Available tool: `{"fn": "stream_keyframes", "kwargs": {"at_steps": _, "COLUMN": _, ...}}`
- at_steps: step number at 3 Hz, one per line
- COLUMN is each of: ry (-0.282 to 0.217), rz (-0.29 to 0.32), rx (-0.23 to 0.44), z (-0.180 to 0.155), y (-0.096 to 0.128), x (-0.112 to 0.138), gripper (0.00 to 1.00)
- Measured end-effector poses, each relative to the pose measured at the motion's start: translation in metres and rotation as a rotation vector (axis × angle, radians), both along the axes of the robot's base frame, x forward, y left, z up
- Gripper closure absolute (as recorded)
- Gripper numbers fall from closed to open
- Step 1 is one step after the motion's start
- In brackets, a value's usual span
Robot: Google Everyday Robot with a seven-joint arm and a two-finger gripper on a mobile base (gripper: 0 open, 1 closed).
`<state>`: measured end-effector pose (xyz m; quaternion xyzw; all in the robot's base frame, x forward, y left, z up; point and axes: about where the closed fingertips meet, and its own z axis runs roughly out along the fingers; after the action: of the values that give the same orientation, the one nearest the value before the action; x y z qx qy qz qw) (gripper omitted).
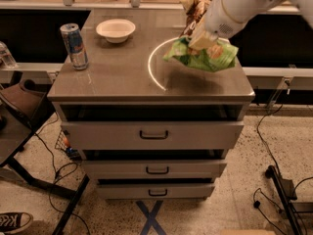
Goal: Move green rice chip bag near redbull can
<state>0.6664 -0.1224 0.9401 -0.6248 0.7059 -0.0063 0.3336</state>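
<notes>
The green rice chip bag [208, 57] hangs in the air above the right side of the cabinet top, casting a shadow below it. My gripper [201, 40] is shut on the bag's upper edge, coming in from the upper right on a white arm. The redbull can [74, 46] stands upright near the left edge of the top, far to the left of the bag.
A white shallow bowl [115, 30] sits at the back left. A brown-and-tan chip bag [192, 13] stands behind my gripper. The grey cabinet top [122, 77] has a white arc mark. Drawers are below; a chair is at the left.
</notes>
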Motion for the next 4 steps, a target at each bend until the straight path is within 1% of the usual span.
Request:
{"fn": "stream_keyframes", "kwargs": {"at_steps": 1, "ry": -0.077, "rz": 0.062, "rx": -0.059, "z": 0.066, "y": 0.026, "x": -0.014, "gripper": 1.0}}
{"fn": "stream_keyframes", "kwargs": {"at_steps": 2, "ry": -0.118, "rz": 0.124, "rx": -0.069, "z": 0.093, "y": 0.051, "x": -0.019, "gripper": 1.0}}
{"fn": "stream_keyframes", "kwargs": {"at_steps": 3, "ry": -0.166, "rz": 0.176, "rx": -0.042, "z": 0.109, "y": 0.086, "x": -0.035, "gripper": 1.0}}
{"fn": "stream_keyframes", "kwargs": {"at_steps": 4, "ry": -0.191, "rz": 0.259, "rx": -0.016, "z": 0.092, "y": 0.132, "x": -0.048, "gripper": 1.0}}
